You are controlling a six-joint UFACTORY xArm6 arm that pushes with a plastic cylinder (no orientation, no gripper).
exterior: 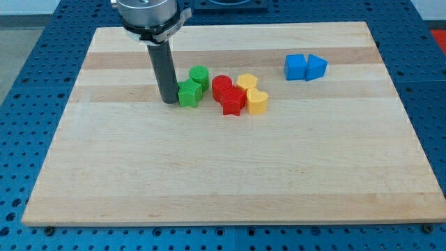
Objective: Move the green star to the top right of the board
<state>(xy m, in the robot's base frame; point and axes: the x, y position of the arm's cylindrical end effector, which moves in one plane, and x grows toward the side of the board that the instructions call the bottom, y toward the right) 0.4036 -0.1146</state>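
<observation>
My tip (169, 102) rests on the wooden board (230, 174), just at the 9 o'clock side of the green star (188, 93); the rod and the star look to be touching or nearly so, though I cannot tell for certain. The rod ends bare, with nothing that can clench or let go, and it grasps nothing.

The green star lies left of the board's middle, in the upper half. At its 1 o'clock, right against it, sits a green cylinder (199, 75). Toward 3 o'clock from the star comes a tight cluster: a red cylinder (221, 86), then a red star (233, 101) pressed against it at its 5 o'clock. Just beyond those lie two yellow blocks, one (246, 83) at the red cylinder's 3 o'clock and a yellow heart (257, 102) at the red star's 3 o'clock, both seemingly touching their red neighbours.

Well apart, toward 2 o'clock from the star, two blue blocks stand side by side near the board's top right: a blue cube (296, 67) and a blue wedge-like block (316, 67), touching each other.

The green cylinder, the red pair and the yellow pair all lie between the green star and the top right corner, and the blue pair sits near that corner.
</observation>
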